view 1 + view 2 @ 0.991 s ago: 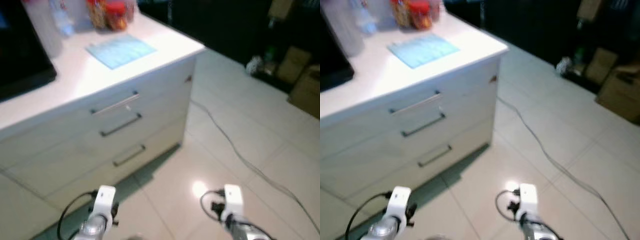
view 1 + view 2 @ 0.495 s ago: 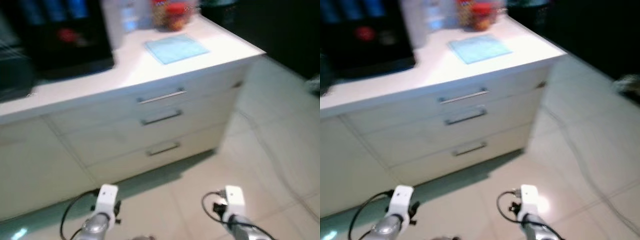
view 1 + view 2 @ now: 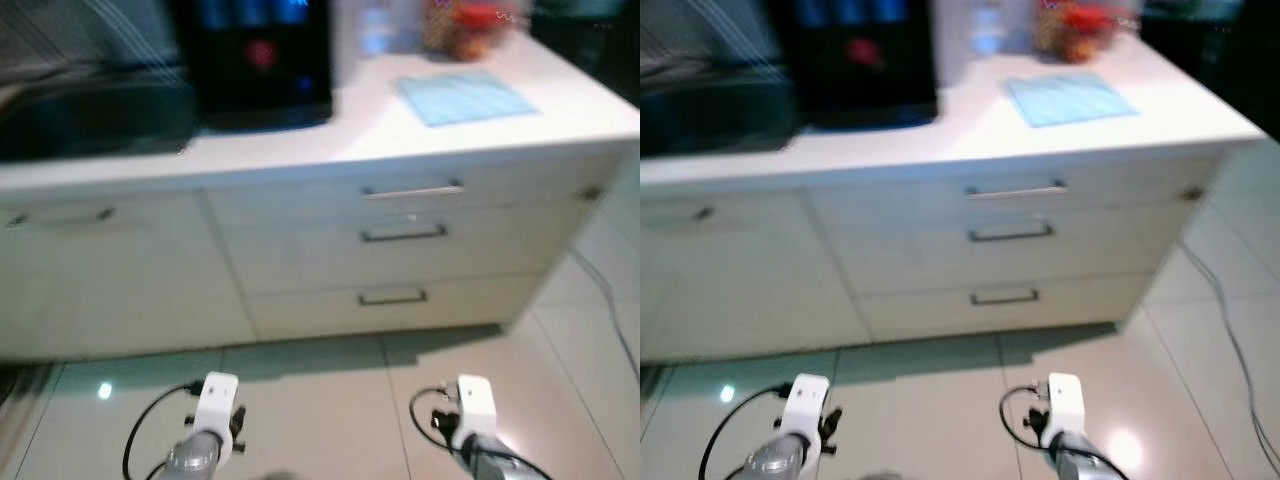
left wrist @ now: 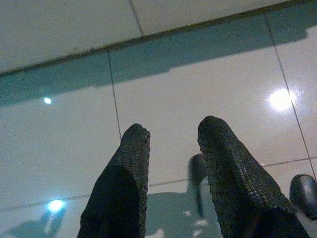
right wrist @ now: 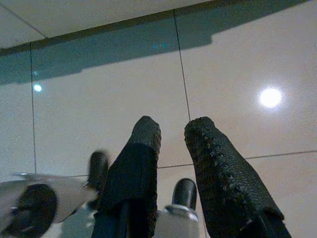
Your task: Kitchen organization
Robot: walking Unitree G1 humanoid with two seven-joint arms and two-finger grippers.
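Kitchen cabinets [image 3: 300,270] run across the head views, white-fronted, under a pale worktop [image 3: 520,120]. On the robot's right half of the unit sit three drawers one above another, each with a horizontal bar handle: the top handle [image 3: 412,190] is bright metal, the middle handle [image 3: 404,234] and bottom handle [image 3: 392,296] look darker. To the left is a wider door or drawer front with its own small handle [image 3: 62,216]. On the worktop stands a black appliance [image 3: 262,55] with blue and red lights on its face, and beside it lies a light blue mat [image 3: 463,97], flat and near the front edge. Behind the mat are a clear bottle [image 3: 375,25] and a red-topped jar [image 3: 470,25], both too blurred to read. At the far left the worktop goes dark; what lies there cannot be made out.

A cable [image 3: 605,310] trails over the glossy tiled floor [image 3: 320,400] at the right end of the cabinets.

Both arms hang low over the floor, well apart from the drawers. The left hand [image 4: 168,135] holds nothing, its two black fingers [image 4: 124,188] parted with bare tile between the tips. The right hand [image 5: 173,130] is likewise released and empty, fingers [image 5: 218,178] a little apart, pointing at the floor just before the dark strip at the cabinet base [image 5: 99,32].
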